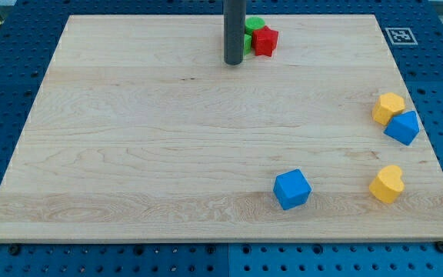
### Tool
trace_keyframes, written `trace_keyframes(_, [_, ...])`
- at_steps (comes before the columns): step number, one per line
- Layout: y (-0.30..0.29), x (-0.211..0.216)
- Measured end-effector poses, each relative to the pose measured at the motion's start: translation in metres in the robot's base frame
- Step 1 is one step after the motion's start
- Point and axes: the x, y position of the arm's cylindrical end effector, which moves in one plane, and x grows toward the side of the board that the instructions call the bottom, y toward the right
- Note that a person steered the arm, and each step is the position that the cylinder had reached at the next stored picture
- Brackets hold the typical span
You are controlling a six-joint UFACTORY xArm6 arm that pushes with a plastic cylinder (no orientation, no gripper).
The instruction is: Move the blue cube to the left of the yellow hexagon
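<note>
Blue cube: near edge of the wooden desk, right of centre, standing alone.
Yellow hexagon: right edge, touching a second blue block.
Yellow heart: near right, well right of the cube.
Red block and green block: far edge, touching.
My tip: just left of the red block, well apart from the cube; no gripper fitted.

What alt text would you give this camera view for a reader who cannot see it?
My tip rests near the wooden board's top, beside a red block and green block, far from the blue cube at bottom. The yellow hexagon touches another blue block at right, above a yellow heart.
</note>
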Motion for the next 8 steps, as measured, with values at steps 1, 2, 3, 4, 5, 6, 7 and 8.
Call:
trace_keyframes(1, [0.008, -0.002])
trace_keyframes(2, [0.008, 0.005])
trace_keyframes(3, [0.006, 0.058])
trace_keyframes(4, [0.003, 0.134])
trace_keyframes(5, [0.003, 0.212])
trace_keyframes(6, [0.014, 0.276])
trace_keyframes(7, [0.058, 0.293])
trace_keyframes(8, [0.096, 0.277])
